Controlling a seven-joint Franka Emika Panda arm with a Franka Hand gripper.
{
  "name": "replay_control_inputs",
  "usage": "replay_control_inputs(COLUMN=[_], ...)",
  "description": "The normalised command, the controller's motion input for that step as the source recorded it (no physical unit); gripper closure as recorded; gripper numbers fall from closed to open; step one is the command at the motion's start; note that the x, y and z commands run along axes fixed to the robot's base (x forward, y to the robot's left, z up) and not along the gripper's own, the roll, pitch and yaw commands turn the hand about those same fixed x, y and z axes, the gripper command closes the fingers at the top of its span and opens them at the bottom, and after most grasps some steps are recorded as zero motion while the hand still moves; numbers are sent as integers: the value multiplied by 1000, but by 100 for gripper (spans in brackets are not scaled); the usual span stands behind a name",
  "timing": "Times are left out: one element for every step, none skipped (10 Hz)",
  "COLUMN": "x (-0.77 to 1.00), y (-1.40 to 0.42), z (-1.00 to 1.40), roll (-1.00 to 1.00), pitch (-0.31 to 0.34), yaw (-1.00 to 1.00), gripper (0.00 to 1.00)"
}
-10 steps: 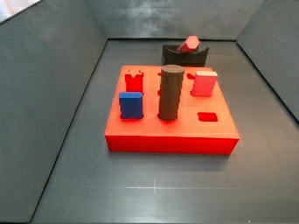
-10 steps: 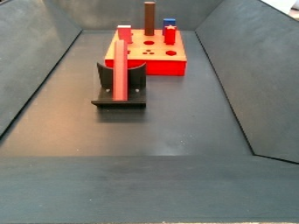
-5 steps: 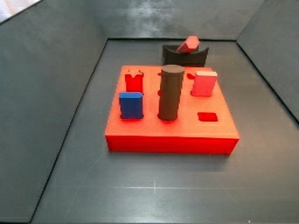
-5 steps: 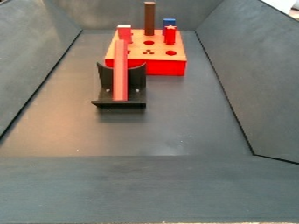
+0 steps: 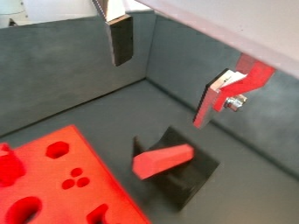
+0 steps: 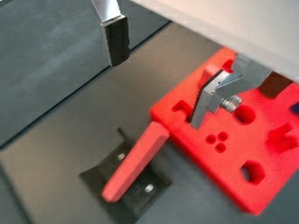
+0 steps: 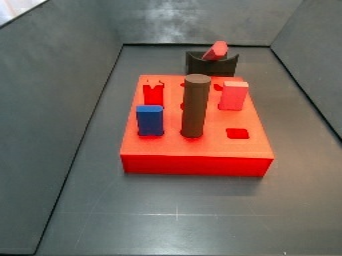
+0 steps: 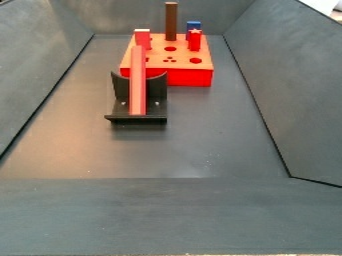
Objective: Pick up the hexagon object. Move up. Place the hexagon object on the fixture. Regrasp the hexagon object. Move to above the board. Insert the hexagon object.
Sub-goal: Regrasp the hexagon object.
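Note:
The hexagon object is a long slim red bar resting in the fixture, its upper end tilted up and toward the board. In a side view its tip sticks up over the fixture behind the board. Both wrist views look down on the bar in the fixture. My gripper hangs high above it, open, with nothing between the fingers. Neither side view shows the gripper.
On the board stand a dark cylinder, a blue block, a pale red block and a notched red peg. A small recessed hole lies near its right edge. Grey sloping walls enclose the floor.

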Motion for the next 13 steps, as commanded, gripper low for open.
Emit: replay_control_inputs(x=[20, 31, 44, 49, 64, 77, 91, 97, 101, 102, 100, 98, 89], y=[-24, -24, -28, -32, -34, -39, -44, -45, -50, -50, -53, -47, -32], z=[3, -4, -1, -2, 1, 0, -4, -6, -4, -6, -8, -7, 2], roll=[1000, 1000, 1000, 1000, 1000, 1000, 1000, 1000, 896, 774, 456, 341, 211], pitch=[16, 25, 40, 51, 76, 97, 135, 170, 195, 191, 163, 149, 103], yaw=[17, 20, 24, 26, 35, 44, 64, 85, 126, 141, 181, 193, 207], gripper=[0, 0, 0, 0, 0, 0, 0, 0, 0, 0, 0, 0, 0])
